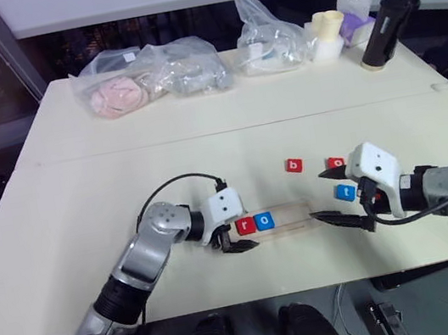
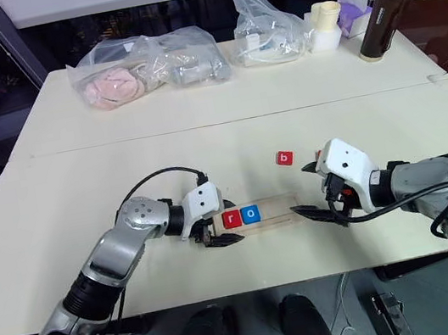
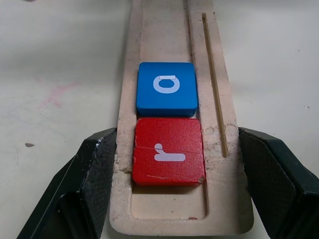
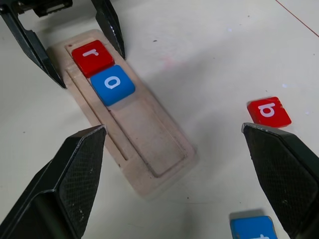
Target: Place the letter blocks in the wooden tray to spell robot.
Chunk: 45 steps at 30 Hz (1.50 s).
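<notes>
The wooden tray (image 1: pixel 294 217) lies near the table's front edge, holding a red r block (image 3: pixel 168 157) at its left end and a blue o block (image 3: pixel 167 85) right beside it. My left gripper (image 3: pixel 178 134) is shut on that left end, one finger against each long side. To the tray's right, my right gripper (image 1: pixel 327 195) hovers open with nothing between its fingers. A blue t block (image 1: pixel 345 192) lies by that hand. A red b block (image 1: pixel 294 165) sits behind the tray, and another red block (image 1: pixel 336 162) is partly hidden behind the upper finger.
Clear plastic bags (image 1: pixel 153 76) of items line the table's back, with a second bag (image 1: pixel 271 35), a pale cup (image 1: pixel 327 34) and a black bottle (image 1: pixel 383 29) at the back right. A seam (image 1: pixel 226 131) crosses the tabletop.
</notes>
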Each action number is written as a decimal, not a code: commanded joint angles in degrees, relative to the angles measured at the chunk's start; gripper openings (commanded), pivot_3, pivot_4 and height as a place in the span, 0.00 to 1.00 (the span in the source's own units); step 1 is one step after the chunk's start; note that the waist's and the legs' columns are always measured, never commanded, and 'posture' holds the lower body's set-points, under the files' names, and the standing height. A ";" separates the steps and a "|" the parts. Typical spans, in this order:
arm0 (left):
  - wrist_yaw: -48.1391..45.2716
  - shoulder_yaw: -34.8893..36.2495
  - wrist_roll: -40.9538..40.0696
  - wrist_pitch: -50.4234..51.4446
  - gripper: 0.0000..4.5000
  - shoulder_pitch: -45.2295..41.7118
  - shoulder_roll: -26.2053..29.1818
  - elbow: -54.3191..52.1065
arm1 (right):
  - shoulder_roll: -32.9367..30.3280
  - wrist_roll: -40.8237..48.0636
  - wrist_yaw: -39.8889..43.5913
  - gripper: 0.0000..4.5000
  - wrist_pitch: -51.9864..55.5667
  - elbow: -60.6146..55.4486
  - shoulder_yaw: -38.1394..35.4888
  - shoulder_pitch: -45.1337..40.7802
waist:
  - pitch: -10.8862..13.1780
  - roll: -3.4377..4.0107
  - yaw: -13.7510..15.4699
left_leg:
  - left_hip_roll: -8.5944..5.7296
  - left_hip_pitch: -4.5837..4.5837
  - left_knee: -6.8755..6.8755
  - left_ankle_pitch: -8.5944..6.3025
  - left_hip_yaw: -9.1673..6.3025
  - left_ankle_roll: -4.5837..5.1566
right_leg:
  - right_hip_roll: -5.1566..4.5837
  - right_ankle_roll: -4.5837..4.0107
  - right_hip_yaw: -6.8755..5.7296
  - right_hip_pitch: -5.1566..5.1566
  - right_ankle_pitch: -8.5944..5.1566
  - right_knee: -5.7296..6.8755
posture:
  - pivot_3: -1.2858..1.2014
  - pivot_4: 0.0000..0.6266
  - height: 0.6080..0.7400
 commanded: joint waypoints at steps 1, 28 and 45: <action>0.58 -2.35 -0.19 1.45 0.70 0.90 -0.12 -0.40 | -0.33 -0.03 0.52 1.00 -0.76 -0.59 -0.54 -0.90 | 0.00 -0.01 0.01 | 0.00 0.00 0.00 0.00 0.00 0.00 | 0.00 0.00 0.00 0.01 0.00 0.00 | 0.52 0.24 1.00; 5.00 1.48 -4.15 -2.77 0.99 1.27 -2.24 1.56 | -0.25 -0.10 1.78 1.00 -0.11 0.31 -0.11 -3.00 | -0.02 0.00 -0.02 | 0.00 0.09 -0.01 0.00 0.00 0.01 | -0.11 -0.02 0.03 0.07 0.00 -0.02 | 0.52 0.24 1.00; -0.72 22.40 -27.37 12.84 0.99 -3.56 7.94 -11.16 | 19.89 -5.24 -22.80 1.00 13.03 10.04 5.18 -18.97 | 0.02 -0.05 -0.58 | 0.03 -0.05 -0.08 0.01 0.00 -0.02 | -0.08 -0.03 0.03 -0.19 0.00 0.05 | 0.52 0.24 1.00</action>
